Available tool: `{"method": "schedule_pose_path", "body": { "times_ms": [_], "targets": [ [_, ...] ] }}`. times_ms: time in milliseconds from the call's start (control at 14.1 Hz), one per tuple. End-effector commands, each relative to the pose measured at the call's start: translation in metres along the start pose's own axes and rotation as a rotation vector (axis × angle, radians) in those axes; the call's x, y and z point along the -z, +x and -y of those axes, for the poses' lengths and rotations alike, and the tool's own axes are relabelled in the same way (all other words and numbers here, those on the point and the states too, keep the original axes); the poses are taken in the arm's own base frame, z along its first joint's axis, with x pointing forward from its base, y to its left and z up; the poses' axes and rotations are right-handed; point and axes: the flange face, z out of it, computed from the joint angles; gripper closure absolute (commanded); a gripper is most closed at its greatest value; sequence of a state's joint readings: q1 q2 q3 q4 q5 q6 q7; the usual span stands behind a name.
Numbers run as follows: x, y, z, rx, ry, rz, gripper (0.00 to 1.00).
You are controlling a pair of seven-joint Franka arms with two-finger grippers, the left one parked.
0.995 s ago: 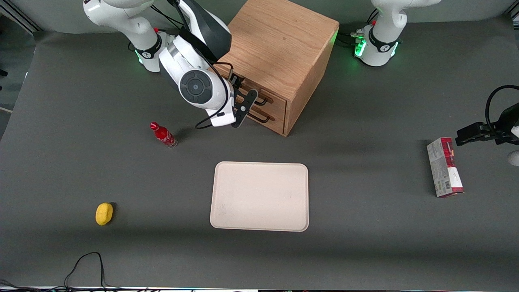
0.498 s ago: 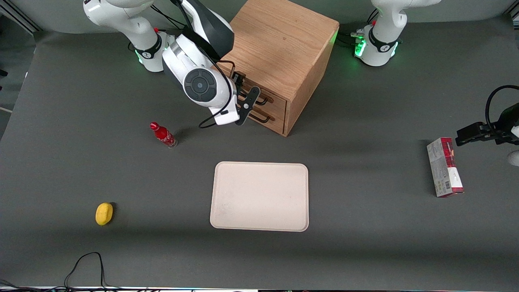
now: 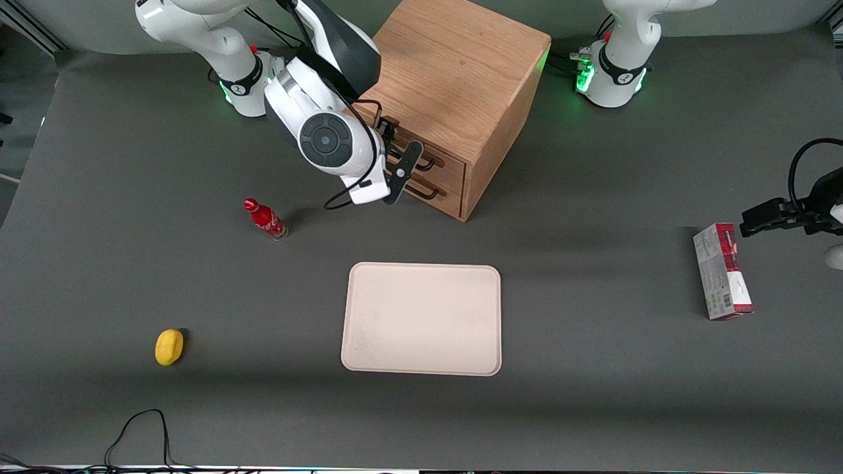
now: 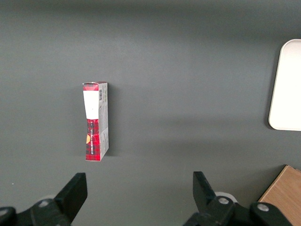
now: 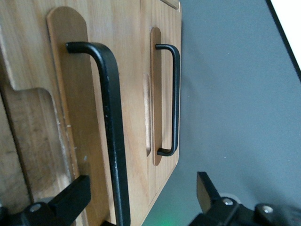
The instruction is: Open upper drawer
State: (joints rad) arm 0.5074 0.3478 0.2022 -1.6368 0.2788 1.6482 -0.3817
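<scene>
The wooden cabinet (image 3: 454,72) stands between the arm bases, its two drawers facing the front camera at an angle. The upper drawer (image 3: 450,164) is closed, and its black bar handle (image 3: 427,162) is partly hidden by my gripper (image 3: 400,170). In the right wrist view the upper handle (image 5: 112,132) runs between my open fingers (image 5: 70,200), with the gripper (image 5: 141,200) straddling it without gripping. The lower drawer's handle (image 5: 174,99) lies farther off, free.
A red bottle (image 3: 265,219) stands on the table beside the arm. A beige tray (image 3: 421,319) lies nearer the front camera than the cabinet. A yellow lemon (image 3: 169,346) and a cable (image 3: 138,428) lie near the front edge. A red box (image 3: 722,271) lies toward the parked arm's end.
My gripper has moved in toward the cabinet front slightly, staying level and open. It has barely moved in the last half second. The drawer has not moved.
</scene>
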Motion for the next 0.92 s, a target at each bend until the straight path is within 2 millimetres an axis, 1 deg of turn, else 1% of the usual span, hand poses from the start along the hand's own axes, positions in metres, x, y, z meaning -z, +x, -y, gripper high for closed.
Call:
{"method": "schedule_pose_path", "body": {
  "times_ms": [0,355,853],
  "targets": [
    [-0.019,0.017,-0.001,0.022,-0.025,0.000,0.00],
    [-0.016,0.017,-0.010,0.019,-0.050,0.002,0.00],
    [-0.013,0.017,-0.013,0.037,-0.051,-0.002,0.00]
  ]
}}
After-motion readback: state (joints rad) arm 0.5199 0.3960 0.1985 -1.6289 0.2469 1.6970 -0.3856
